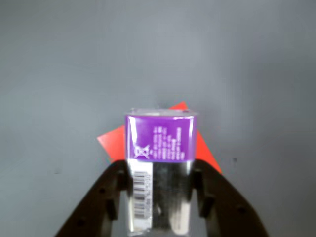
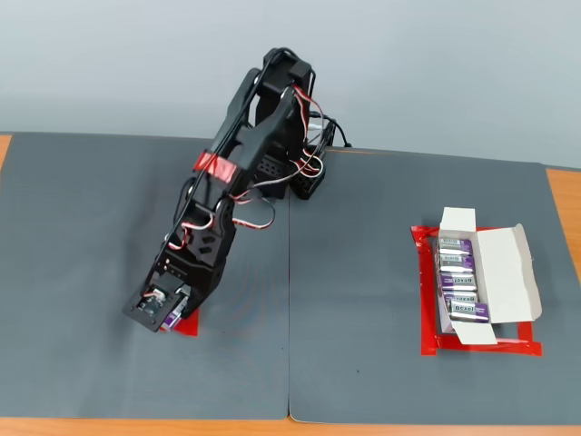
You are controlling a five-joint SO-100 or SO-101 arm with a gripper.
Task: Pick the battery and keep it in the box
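Black robot fingers (image 1: 160, 197) clamp the small purple-and-silver block battery (image 1: 159, 163) above a red tape patch (image 1: 114, 141) near the grey surface's (image 2: 91, 227) front-left; the white cardboard box (image 2: 495, 272) sits open near its right edge.

Arm (image 2: 238, 191) reaching forward and down in fixed view, gripper (image 1: 160, 197) pointing at mat, jaws clamping the battery (image 1: 159, 168) from both sides
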